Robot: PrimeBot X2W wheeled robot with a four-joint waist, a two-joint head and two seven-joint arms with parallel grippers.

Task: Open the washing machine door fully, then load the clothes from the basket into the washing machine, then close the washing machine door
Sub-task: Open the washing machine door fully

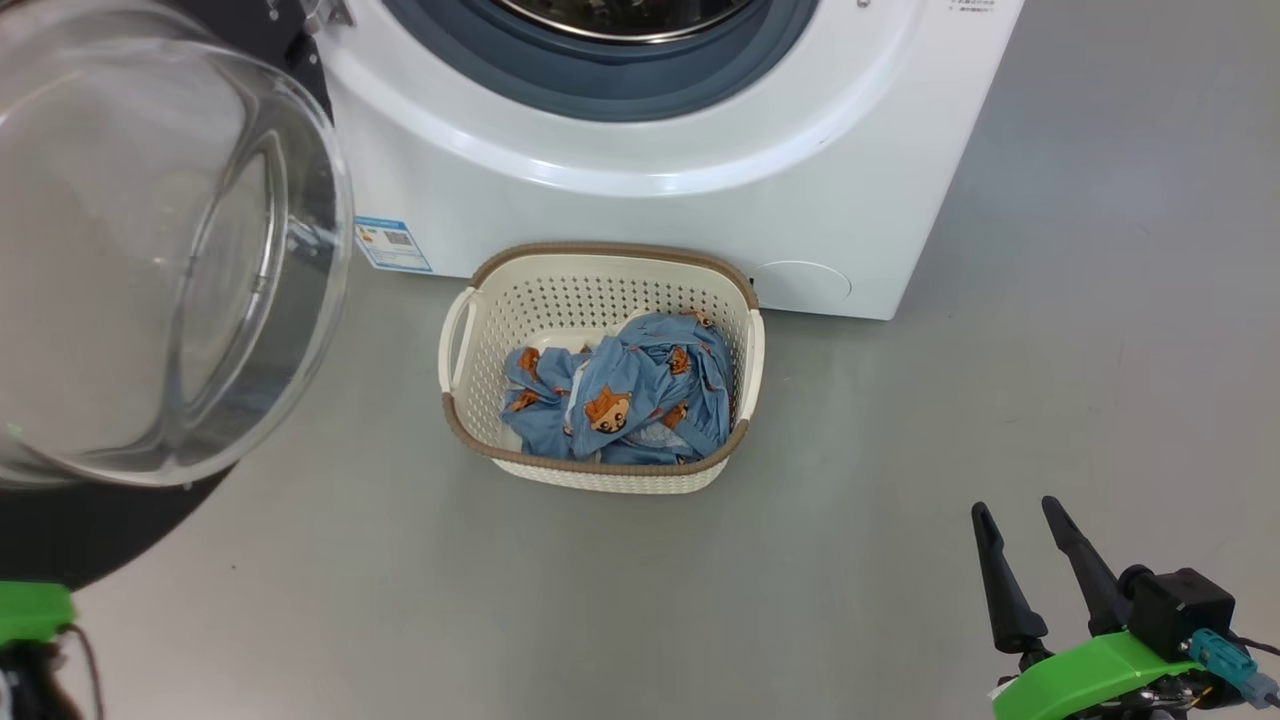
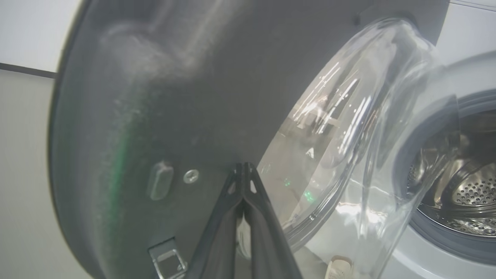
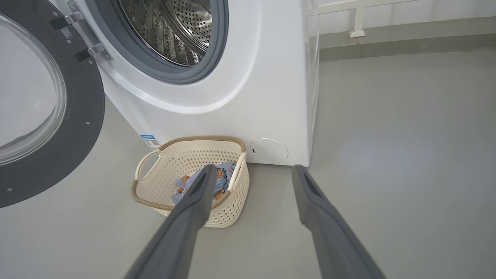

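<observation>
The washing machine door (image 1: 150, 250) stands swung open at the left, its clear glass bowl bulging toward me. In the left wrist view my left gripper (image 2: 244, 167) is shut and holds nothing, its tips at the door's black inner frame (image 2: 155, 97); whether they touch it I cannot tell. The white washing machine (image 1: 700, 180) shows its grey gasket and steel drum (image 3: 174, 27). In front of it sits the cream basket (image 1: 600, 255) with the blue fox-print clothes (image 1: 620, 390) inside. My right gripper (image 1: 1015, 508) hovers open at the lower right, well back from the basket (image 3: 201, 138).
Grey floor (image 1: 1100, 350) spreads to the right of the machine. A blue label (image 1: 393, 243) and a round white cover (image 1: 800, 283) mark the machine's lower front. A wall base and white railing (image 3: 356, 23) lie far behind.
</observation>
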